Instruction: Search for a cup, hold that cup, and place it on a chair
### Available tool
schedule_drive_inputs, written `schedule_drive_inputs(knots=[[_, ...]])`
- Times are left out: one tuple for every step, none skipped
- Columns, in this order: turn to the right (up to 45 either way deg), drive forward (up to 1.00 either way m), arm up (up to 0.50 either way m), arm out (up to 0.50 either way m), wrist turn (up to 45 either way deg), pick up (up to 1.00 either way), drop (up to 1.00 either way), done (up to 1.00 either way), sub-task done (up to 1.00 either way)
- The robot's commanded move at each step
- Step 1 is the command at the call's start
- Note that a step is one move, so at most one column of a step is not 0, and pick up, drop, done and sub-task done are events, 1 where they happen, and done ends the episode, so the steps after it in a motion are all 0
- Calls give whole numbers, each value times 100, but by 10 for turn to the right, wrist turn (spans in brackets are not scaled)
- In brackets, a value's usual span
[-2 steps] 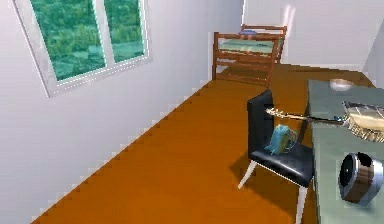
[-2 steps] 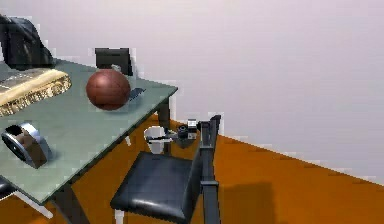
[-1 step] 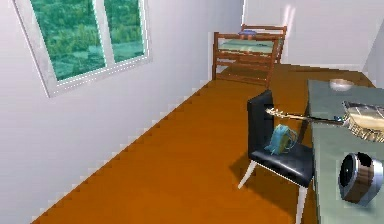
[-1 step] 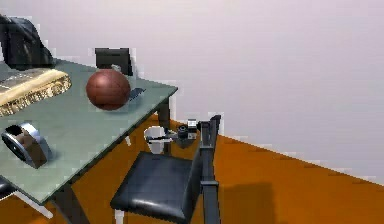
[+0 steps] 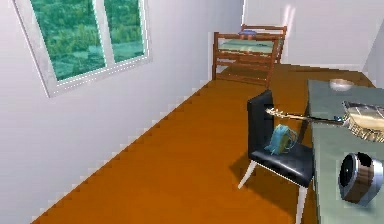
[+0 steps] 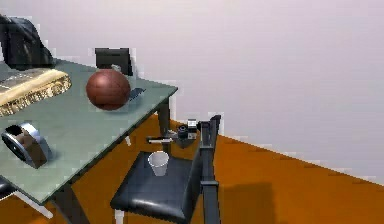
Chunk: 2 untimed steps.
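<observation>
Orange-brown wooden floor (image 5: 150, 160) lies bare and wide in the forward view, between a white wall with a window (image 5: 85, 35) on the left and a pale green glass surface (image 5: 335, 150) on the right. A wooden bed frame (image 5: 245, 55) stands at the far end. In the arm side view, bare floor runs rightward from a black chair (image 6: 150, 192) to a plain white wall (image 6: 290, 70). The chair stands at the surface's near corner. A small white cup (image 6: 158, 163) stands upright on the chair's seat, long axis vertical, mouth up. The dark arm (image 6: 210, 175) rises beside the seat. The claw (image 6: 172, 135) appears just above the cup, fingers pointing left toward the surface's edge; whether it grips anything or is released cannot be told. On the surface lie a brown ball (image 6: 108, 88), tan folded paper (image 6: 30, 90) and a round silver object (image 6: 25, 143)
</observation>
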Motion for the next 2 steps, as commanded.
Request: schedule_drive_inputs(knots=[[0, 0, 10, 0, 0, 0, 0, 0, 0], [0, 0, 0, -8, 0, 0, 0, 0, 0]])
